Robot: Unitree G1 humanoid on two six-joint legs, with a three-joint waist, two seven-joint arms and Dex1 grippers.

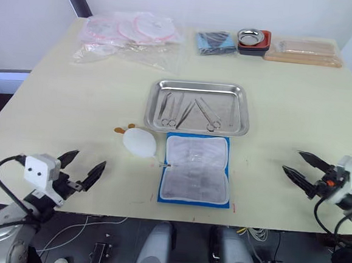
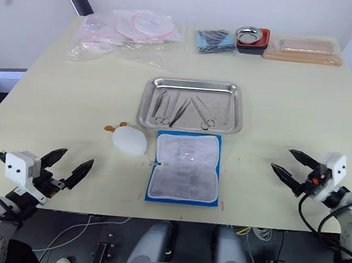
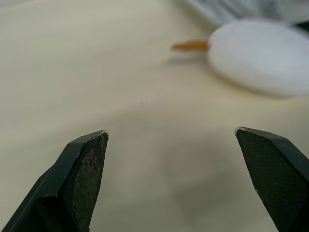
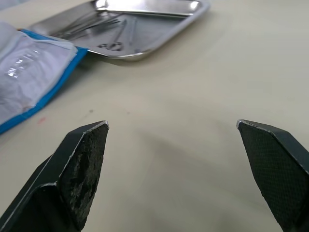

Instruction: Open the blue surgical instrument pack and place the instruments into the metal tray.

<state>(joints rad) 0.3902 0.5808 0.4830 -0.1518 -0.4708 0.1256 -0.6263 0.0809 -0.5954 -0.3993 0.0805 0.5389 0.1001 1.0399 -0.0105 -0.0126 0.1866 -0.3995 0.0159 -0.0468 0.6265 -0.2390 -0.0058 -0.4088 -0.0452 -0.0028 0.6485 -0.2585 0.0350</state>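
Note:
The blue surgical instrument pack (image 1: pixel 196 169) lies open flat at the table's front centre, its white-grey lining with clear sleeves facing up. Just behind it sits the metal tray (image 1: pixel 197 107), holding several silver instruments (image 1: pixel 190 111), among them ring-handled scissors and tweezers. The pack (image 4: pixel 34 72) and tray (image 4: pixel 130 26) also appear in the right wrist view. My left gripper (image 1: pixel 81 168) is open near the front left edge, holding nothing. My right gripper (image 1: pixel 301 169) is open near the front right edge, also holding nothing.
A white egg-shaped object (image 1: pixel 140 142) with small orange pieces lies left of the pack. Along the back stand clear plastic bags (image 1: pixel 132 33), a dark blue cloth bundle (image 1: pixel 215 42), a small metal bowl in a red-black dish (image 1: pixel 253 40) and a wooden board (image 1: pixel 304 52).

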